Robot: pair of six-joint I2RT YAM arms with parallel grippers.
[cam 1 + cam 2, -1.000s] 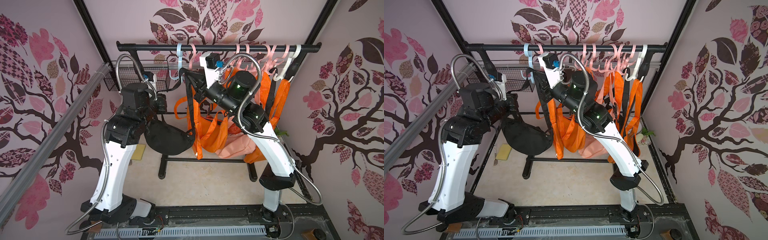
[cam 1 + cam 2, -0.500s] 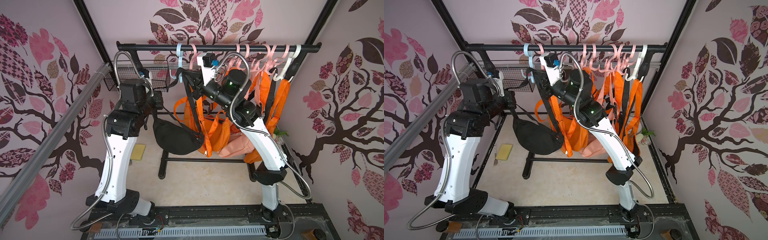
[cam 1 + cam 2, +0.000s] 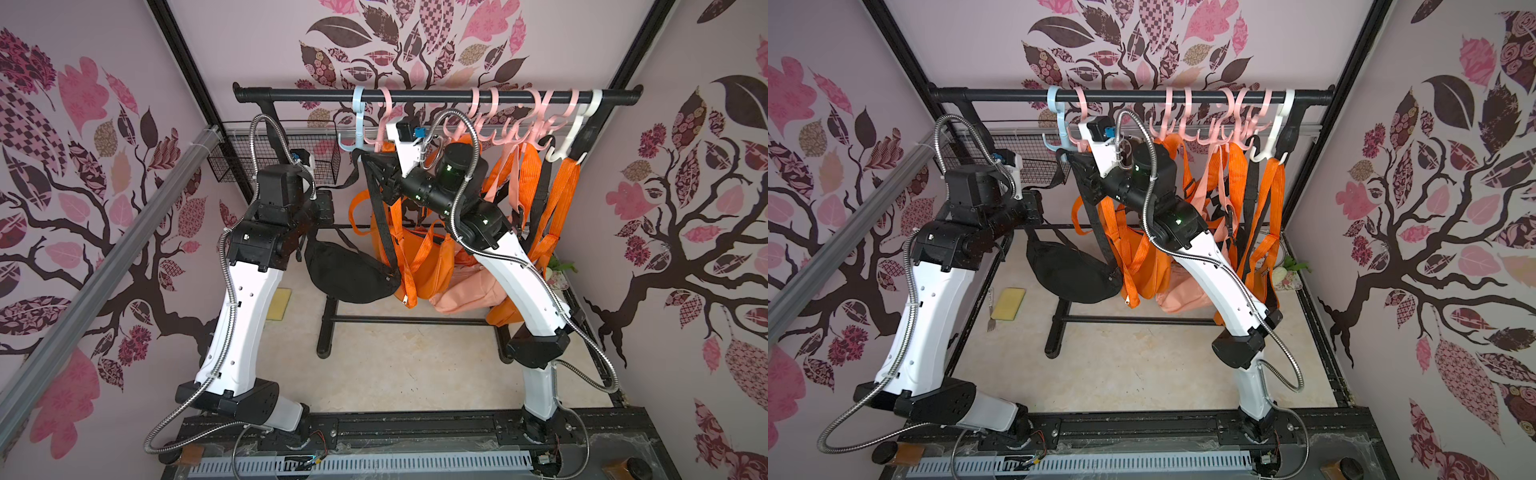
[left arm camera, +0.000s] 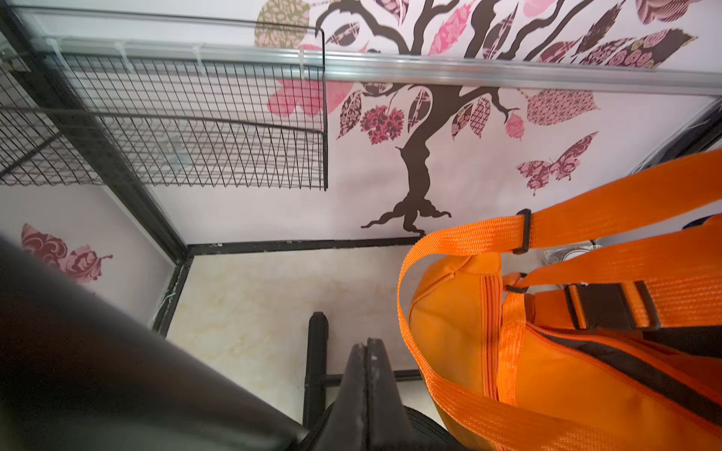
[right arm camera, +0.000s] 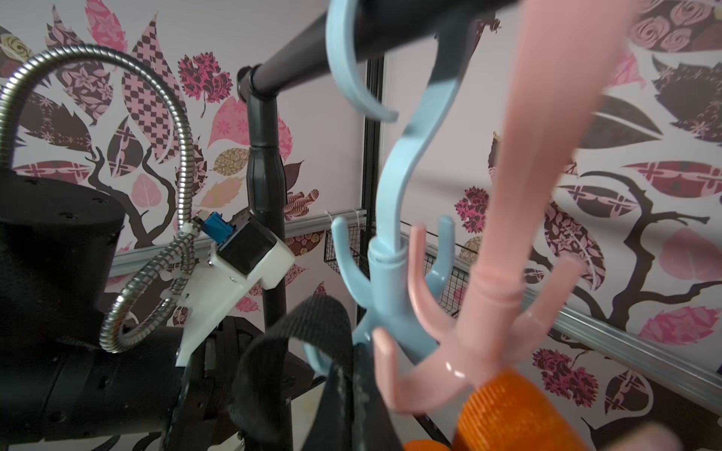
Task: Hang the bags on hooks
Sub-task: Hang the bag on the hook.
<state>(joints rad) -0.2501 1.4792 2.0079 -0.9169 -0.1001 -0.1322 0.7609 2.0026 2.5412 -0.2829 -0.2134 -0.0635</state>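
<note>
Evidently, the strap [image 5: 312, 324] of the bag [image 3: 349, 274] is clamped in the right gripper [image 3: 370, 164] beside the blue hook [image 5: 390, 273] for looping; the left gripper [image 4: 366, 363] is closed.

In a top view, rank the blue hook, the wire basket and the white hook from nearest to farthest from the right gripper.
1. Blue hook, just above the right gripper.
2. Basket, behind and toward the left side.
3. White hook, at the rail's far right end.
</note>
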